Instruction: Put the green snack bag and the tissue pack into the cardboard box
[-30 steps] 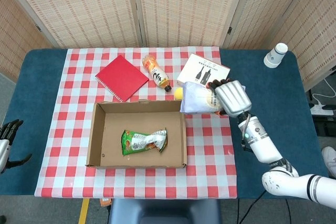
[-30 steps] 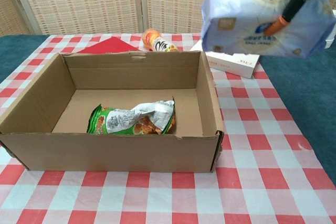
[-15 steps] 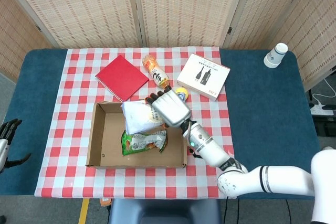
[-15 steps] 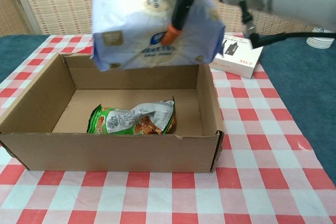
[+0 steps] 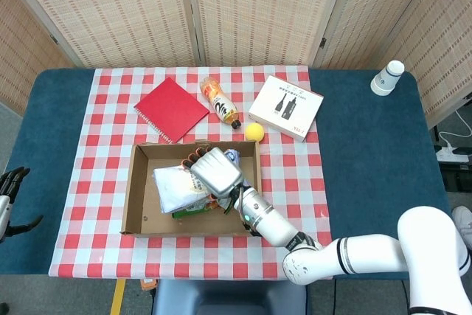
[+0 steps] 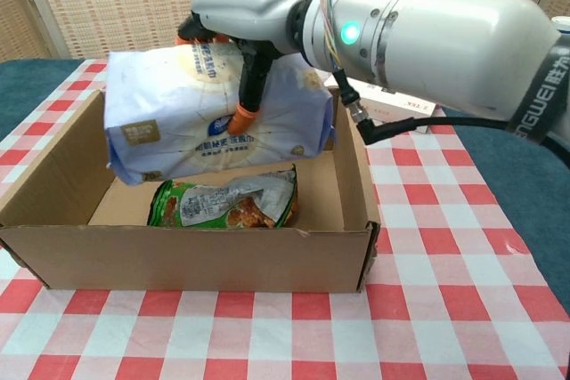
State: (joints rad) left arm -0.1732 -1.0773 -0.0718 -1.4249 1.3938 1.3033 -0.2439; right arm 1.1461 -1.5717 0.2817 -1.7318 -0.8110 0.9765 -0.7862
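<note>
fingers: right hand's fingers (image 6: 247, 86) curl down over the front of the tissue pack (image 6: 209, 113), orange tip pressed into the wrap; firm hold, nothing loose.
right hand: right hand (image 5: 214, 171) sits over the box interior, palm down, forearm coming in from 5 o'clock. Pack hangs under it, tilted, low end to the box's left.
tissue pack: inside the box outline, at about rim height in the chest view. Its lower edge is at or just above the snack bag; can't tell whether they touch. Not on the box floor.
green snack bag: green snack bag (image 6: 227, 203) already lies flat on the box floor, toward the front wall, partly hidden by the pack in the head view.
cardboard box: cardboard box (image 5: 135, 193) open-topped, mid-table on the checked cloth (image 5: 295, 204).
left hand: left hand (image 5: 11, 189) parked off the table edge at 9 o'clock, fingers apart, holding nothing.
step: item 1 of 2 done. Item 2 in the lowering/release phase.
next move: my read: drop a bit more so the pack rests on the bag or the floor beside it, spread the fingers, lift straight up clear of the walls. Pack is wide for the box, so watch its right end against the wall at 3 o'clock.
nearby: red notebook (image 5: 171, 108), orange bottle (image 5: 219, 101), yellow ball (image 5: 254, 131), white carton (image 5: 285, 106) all beyond the box at 12 to 1 o'clock; not involved.
</note>
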